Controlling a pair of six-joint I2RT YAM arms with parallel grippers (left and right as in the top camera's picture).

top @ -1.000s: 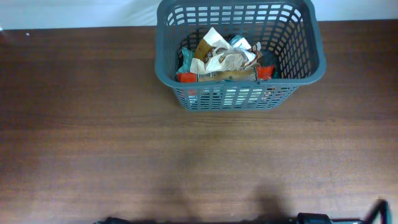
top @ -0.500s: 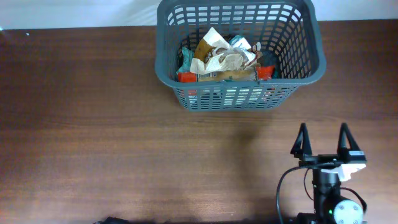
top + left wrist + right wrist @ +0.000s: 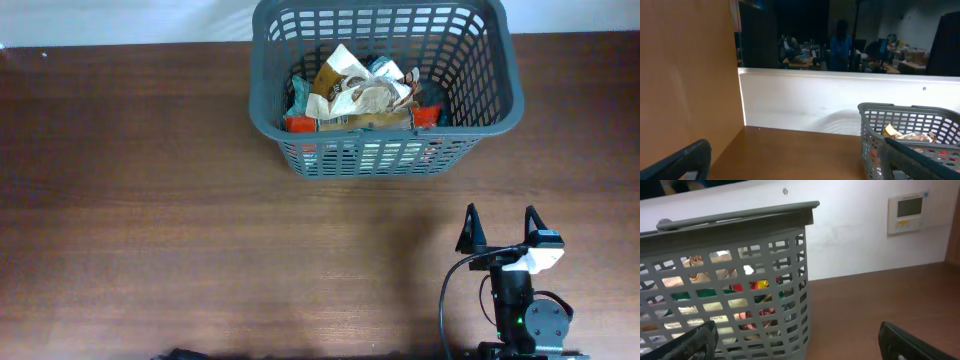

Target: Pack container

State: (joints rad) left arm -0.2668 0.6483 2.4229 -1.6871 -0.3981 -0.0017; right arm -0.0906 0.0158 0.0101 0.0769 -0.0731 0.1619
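The dark grey slotted container (image 3: 383, 136) stands at the far middle of the brown table, with several food packets (image 3: 360, 95) piled inside. My right gripper (image 3: 500, 232) is open and empty near the front right, well short of the container. In the right wrist view its gripper (image 3: 800, 347) faces the container's lattice wall (image 3: 740, 310), and packets show through the slots. My left gripper (image 3: 800, 170) is open and empty in the left wrist view, with the container (image 3: 910, 107) ahead on the right. The left gripper does not show in the overhead view.
A white wall runs behind the table's far edge. A wall control panel (image 3: 909, 211) shows in the right wrist view. A wooden side panel (image 3: 685, 75) stands close on the left in the left wrist view. A dark part (image 3: 180, 354) sits at the overhead's front edge.
My right arm came into view from the front right edge, reached up the table with its gripper open, then shifted a little left and back toward the front. The container has not moved.
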